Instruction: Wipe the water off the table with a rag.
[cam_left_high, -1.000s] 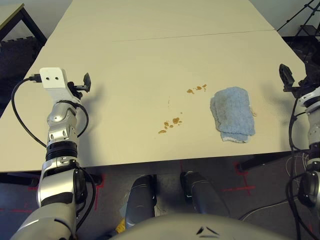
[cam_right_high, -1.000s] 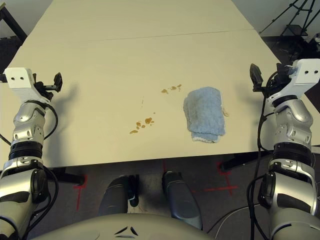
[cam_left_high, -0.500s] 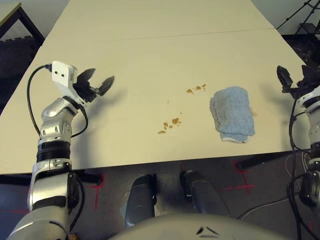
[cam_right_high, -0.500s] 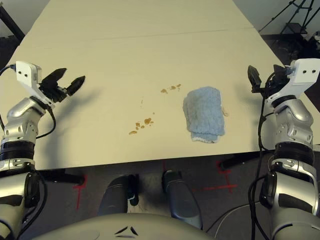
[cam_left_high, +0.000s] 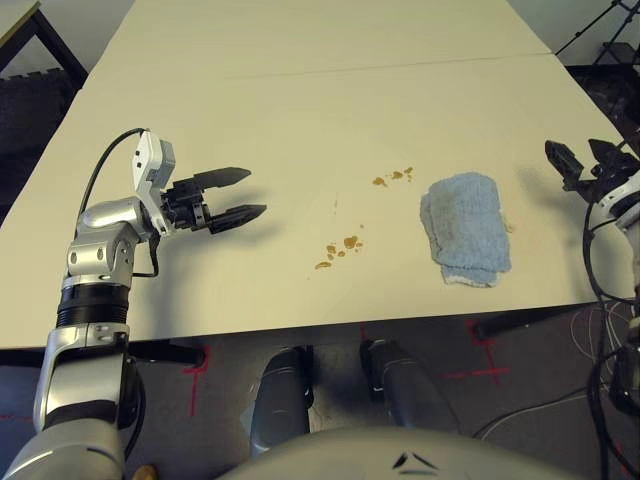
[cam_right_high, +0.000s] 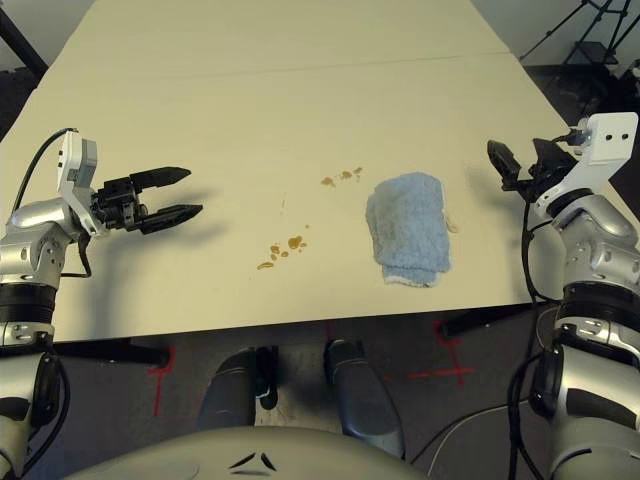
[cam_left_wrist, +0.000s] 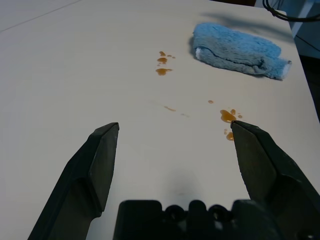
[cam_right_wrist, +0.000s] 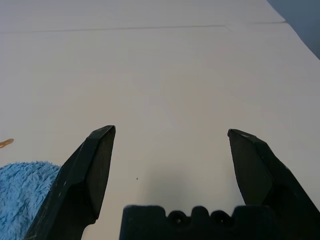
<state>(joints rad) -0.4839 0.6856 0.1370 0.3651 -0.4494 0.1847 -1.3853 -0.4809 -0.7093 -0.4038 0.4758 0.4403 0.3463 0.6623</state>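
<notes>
The rag (cam_right_high: 409, 226) lies on the table (cam_right_high: 250, 110) between the spill (cam_right_high: 294, 243) and the right pincer (cam_right_high: 520, 172), which stands wide and empty, as does the left pincer (cam_right_high: 188, 192). To take the rag well, the right one should come in low over it, straddle a thick fold and pinch firmly, without pushing it into the drops

The rag (cam_left_high: 467, 229) is showing light blue with a whitish edge; the water spots (cam_left_high: 351, 242) are glowing orange-brown against the plain cream table (cam_left_high: 270, 130).
</notes>
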